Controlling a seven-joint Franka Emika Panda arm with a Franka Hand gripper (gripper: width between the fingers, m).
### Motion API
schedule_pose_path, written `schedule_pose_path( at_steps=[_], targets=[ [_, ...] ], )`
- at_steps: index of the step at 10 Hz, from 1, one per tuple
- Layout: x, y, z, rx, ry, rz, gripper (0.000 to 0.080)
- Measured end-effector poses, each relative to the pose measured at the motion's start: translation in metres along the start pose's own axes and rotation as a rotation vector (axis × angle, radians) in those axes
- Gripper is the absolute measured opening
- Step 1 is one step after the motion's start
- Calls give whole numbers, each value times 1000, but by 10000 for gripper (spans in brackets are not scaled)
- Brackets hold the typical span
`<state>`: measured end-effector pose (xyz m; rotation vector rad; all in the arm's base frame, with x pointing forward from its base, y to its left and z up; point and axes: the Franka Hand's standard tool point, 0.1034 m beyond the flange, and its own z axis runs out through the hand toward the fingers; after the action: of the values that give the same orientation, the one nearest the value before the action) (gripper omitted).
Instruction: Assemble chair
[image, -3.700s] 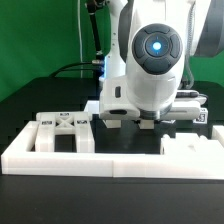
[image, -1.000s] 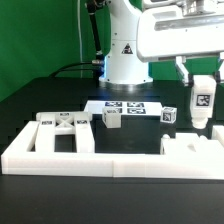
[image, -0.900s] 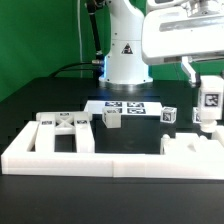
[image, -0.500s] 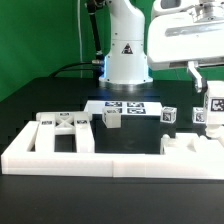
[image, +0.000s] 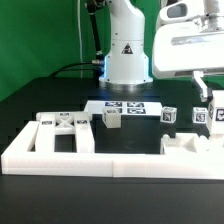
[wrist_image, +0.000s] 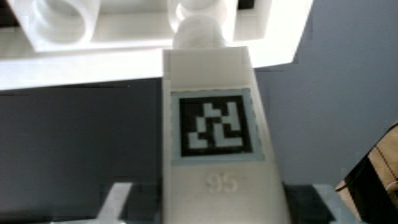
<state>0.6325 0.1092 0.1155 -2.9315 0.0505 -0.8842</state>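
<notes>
White chair leg (wrist_image: 214, 120): a long matte block with one black-and-white tag on its face, running straight out from between the two fingers.
Grip: the gripper (wrist_image: 214, 206) is clamped on the chair leg, with a finger (wrist_image: 111, 203) against each side wall. The fingers are spread only as wide as the block itself.
Place in the exterior view: the chair leg (image: 218, 112) stands upright at that view's far right edge and is partly cut off by the frame. One finger reaches down to its top. Whether its lower end touches anything cannot be told.
Exterior view only: a ladder frame (image: 62, 131) lies flat behind the border rail (image: 100, 160) on the exterior view's left. A blocky piece (image: 111, 117) sits just in front of the marker board (image: 125, 106). Two small tagged blocks (image: 170, 116) stand between that board and the held leg.
Wrist view only: the tag pattern close up, with a faint number below it. Past the leg's far end, white parts (wrist_image: 71, 35) lie on the dark table (wrist_image: 80, 130).
</notes>
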Motion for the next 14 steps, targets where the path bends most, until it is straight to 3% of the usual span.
schedule_pose_path(
  at_steps=[3, 7, 14],
  targets=[
    [-10, 0, 8, -3, -18, -8, 295],
    [-7, 0, 13, -3, -11, -19, 295],
    [-18, -1, 23, -3, 30, -38, 295]
  ],
)
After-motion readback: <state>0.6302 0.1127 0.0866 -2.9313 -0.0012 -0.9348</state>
